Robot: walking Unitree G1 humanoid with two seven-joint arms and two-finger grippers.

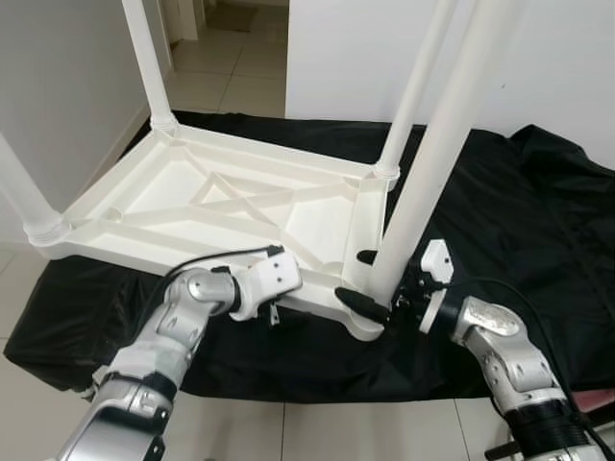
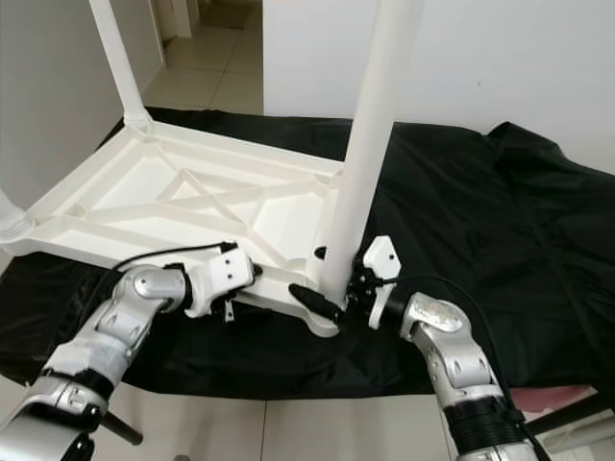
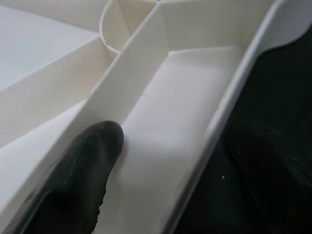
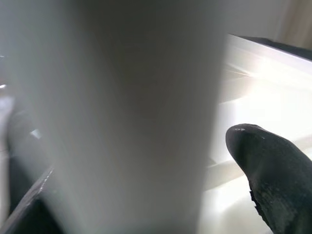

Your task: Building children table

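Left eye view: a white plastic table lies upside down on a black cloth spread over a worktop above the tiled floor, its ribbed underside facing up. Three legs already stand in corner sockets: one at the far left, one at the near left, one at the far right.

The right gripper is at the near right corner, its two black fingers open around the fourth leg, low down, just above the socket. That leg rises steeply and tilts a little to the right. In the right wrist view the leg is a pale blur up close, with one black fingertip beside it.

The left gripper sits at the table's near edge, left of that corner. In the left wrist view its fingers are spread, one finger inside the tray-like underside, the other outside over the cloth, straddling the rim. I cannot tell whether they press on it.
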